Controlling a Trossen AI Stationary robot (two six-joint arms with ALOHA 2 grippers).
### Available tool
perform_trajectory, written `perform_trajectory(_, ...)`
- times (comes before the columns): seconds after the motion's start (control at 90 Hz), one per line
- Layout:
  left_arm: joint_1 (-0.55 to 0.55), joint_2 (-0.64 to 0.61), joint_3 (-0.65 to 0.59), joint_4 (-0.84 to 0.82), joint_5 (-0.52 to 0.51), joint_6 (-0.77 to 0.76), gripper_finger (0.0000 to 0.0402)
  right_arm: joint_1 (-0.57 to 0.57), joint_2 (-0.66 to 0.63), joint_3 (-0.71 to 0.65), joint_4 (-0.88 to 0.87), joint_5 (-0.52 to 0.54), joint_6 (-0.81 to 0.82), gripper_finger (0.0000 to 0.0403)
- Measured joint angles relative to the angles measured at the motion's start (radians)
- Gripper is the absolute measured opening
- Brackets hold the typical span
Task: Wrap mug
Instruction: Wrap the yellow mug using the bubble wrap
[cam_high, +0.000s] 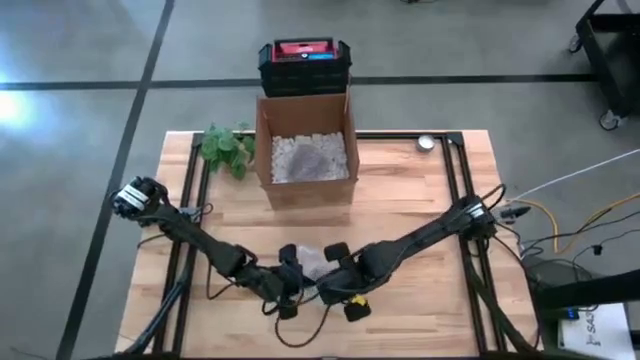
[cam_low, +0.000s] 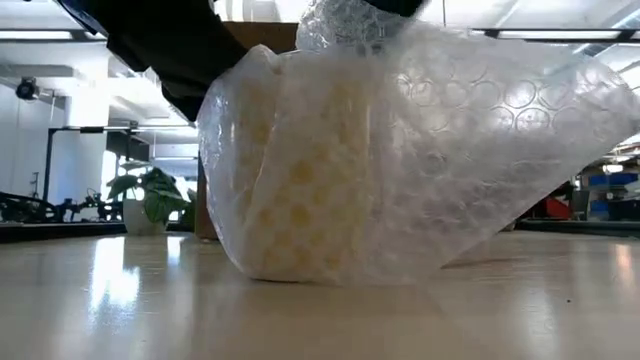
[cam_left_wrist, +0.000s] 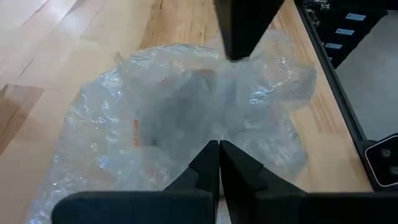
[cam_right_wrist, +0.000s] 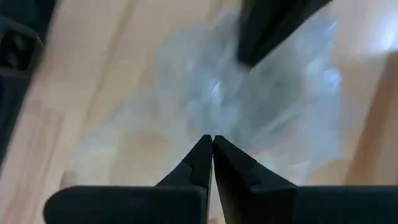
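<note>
Pale yellow mug (cam_low: 300, 180) upright w/ long axis vertical, swathed in clear bubble-wrap sheet (cam_low: 450, 150), near front-centre of light wooden surface (cam_high: 420, 200). Handle direction not discernible. Bundle just between both arms, about equally near. Left pincer (cam_left_wrist: 219, 149) pressed together over wrap; right pincer (cam_right_wrist: 211, 144) likewise, opposite side.

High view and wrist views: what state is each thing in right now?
Bubble wrap: bunched over the mug, resting on the table.
Mug: upright, covered.
Cardboard box: open, holding packing fill.
Left end effector: shut, at the wrap.
Right end effector: shut, at the wrap.
</note>
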Motion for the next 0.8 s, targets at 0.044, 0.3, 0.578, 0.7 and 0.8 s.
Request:
perform_trajectory(0.044,0.000,-0.001,0.000,-0.001,0.000,0.002,0.0000,0.011,-0.008,0.003,0.009,0.001,0.017,0.0000)
perform_trajectory(0.3,0.001,-0.014,-0.002,-0.004,0.002,0.023,0.0000,0.021,0.039,-0.028,0.117,0.039,0.022,0.0000)
perform_trajectory(0.578,0.001,-0.016,-0.002,-0.005,0.000,0.021,0.0000,-0.035,0.072,-0.034,0.170,0.099,-0.059,0.0000)
perform_trajectory(0.7,0.001,-0.016,-0.002,-0.003,0.000,0.022,0.0000,-0.055,0.078,-0.063,0.217,0.079,-0.075,0.0000)
perform_trajectory(0.8,0.001,-0.016,-0.002,0.002,0.000,0.024,0.0000,-0.064,0.079,-0.103,0.257,0.043,-0.083,0.0000)
